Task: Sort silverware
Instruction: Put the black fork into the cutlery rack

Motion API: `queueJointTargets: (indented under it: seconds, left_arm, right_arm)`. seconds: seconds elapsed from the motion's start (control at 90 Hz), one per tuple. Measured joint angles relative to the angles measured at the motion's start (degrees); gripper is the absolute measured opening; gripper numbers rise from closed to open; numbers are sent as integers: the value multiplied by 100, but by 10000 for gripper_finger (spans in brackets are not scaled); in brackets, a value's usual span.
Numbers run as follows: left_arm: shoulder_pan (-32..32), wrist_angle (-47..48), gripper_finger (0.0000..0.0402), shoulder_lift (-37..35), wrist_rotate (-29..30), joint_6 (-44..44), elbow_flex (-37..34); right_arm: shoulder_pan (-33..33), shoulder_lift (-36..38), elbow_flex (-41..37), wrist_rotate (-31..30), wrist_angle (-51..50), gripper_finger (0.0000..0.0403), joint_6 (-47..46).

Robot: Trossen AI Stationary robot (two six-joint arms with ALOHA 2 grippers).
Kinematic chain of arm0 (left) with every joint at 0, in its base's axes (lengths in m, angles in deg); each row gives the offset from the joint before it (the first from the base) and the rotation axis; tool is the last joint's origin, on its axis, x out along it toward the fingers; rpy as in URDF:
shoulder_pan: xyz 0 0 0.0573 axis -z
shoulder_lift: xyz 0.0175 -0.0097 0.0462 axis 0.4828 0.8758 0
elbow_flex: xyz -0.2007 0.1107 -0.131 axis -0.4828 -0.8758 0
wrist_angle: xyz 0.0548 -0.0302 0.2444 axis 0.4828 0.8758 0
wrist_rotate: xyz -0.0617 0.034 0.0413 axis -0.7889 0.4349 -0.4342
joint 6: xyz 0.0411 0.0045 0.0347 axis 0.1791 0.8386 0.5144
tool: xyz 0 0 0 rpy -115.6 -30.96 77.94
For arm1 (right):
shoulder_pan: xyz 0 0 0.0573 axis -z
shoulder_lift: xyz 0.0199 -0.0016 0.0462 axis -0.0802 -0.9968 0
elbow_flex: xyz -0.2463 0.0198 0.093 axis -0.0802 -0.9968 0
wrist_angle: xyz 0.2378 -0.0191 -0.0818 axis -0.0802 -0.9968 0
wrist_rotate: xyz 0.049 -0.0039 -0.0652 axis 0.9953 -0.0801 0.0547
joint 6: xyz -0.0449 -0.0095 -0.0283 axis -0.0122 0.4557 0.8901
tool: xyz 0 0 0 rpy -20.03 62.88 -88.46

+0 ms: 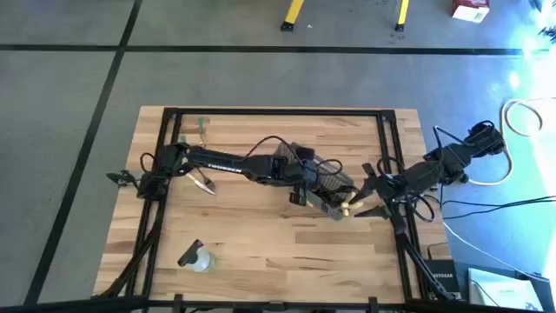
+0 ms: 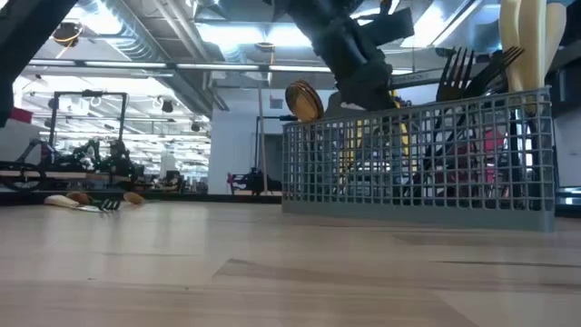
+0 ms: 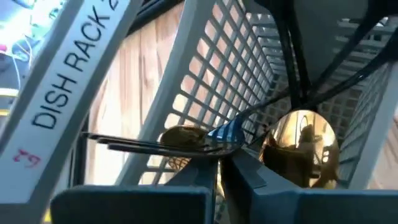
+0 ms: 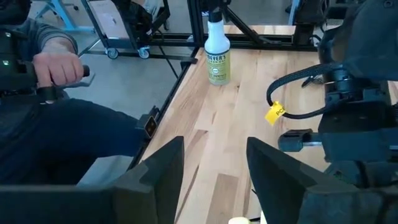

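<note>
Grey mesh basket (image 2: 418,154) — gold spoon (image 3: 301,146), black forks (image 2: 472,68) inside

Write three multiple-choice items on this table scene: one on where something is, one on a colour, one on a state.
1. Where is the left end effector?
A. over the grey basket
B. beside the spray bottle
C. off the table's edge

2. What colour is the round spoon that shows in the left wrist view?
A. green
B. gold
C. white

3. How do the fingers of the right end effector stand?
A. shut on a fork
B. shut on the bottle
C. open, with nothing between them

Answers:
1 A: the high view shows the left arm reaching to the basket in the middle of the table.
2 B: the spoon's bowl shines gold inside the basket.
3 C: the right wrist view shows bare wood between the two fingers.
</note>
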Motion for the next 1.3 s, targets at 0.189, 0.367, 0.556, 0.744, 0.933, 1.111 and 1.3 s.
queueJointTargets:
  seconds: [0.189, 0.367, 0.556, 0.744, 0.933, 1.111, 1.3]
  left_arm:
    - [-84, -146, 0, 0, 81, 200, 0]
    - [-86, -595, 0, 0, 92, 301, -2]
    - [-40, -903, 0, 0, -289, 277, -2]
    - [62, -1025, 0, 0, -376, 217, -2]
    - [200, -1226, 0, 0, -467, 203, -2]
    - [315, -1584, 0, 0, -737, 176, -2]
    - [445, -1726, 0, 0, -807, 64, -2]
  right_arm:
    - [0, 2, 0, 2, 4, 159, 0]
    - [0, 2, 0, 2, 15, 159, 0]
    - [0, 2, 0, 2, 17, 159, 0]
    - [0, 2, 0, 2, 20, 159, 0]
    - [-2, 2, 0, 2, 21, 159, 0]
    - [0, 0, 0, 2, 24, 159, 0]
    - [-2, 0, 0, 2, 24, 159, 0]
